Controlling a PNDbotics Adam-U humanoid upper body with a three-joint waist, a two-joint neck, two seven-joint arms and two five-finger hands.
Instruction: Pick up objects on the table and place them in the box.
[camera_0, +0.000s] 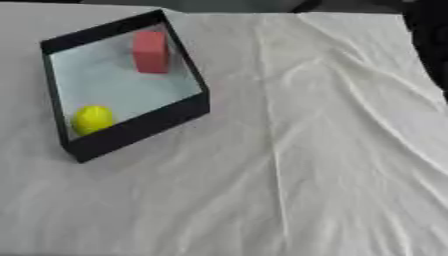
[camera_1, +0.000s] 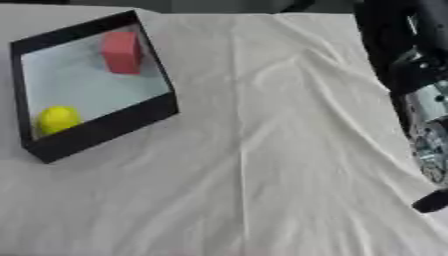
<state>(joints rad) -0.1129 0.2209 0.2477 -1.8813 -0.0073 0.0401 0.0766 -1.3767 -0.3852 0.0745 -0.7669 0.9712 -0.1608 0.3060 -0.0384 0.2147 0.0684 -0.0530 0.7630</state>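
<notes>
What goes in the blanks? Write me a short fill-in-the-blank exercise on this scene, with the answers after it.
1. The red block lies inside the black ____.
2. The round object in the box near its front corner is ____ in colour.
3. The table is covered with a wrinkled ____ cloth.
4. The robot's arm shows only at the ____ edge of the right eye view.

Answers: box; yellow; white; right
</notes>
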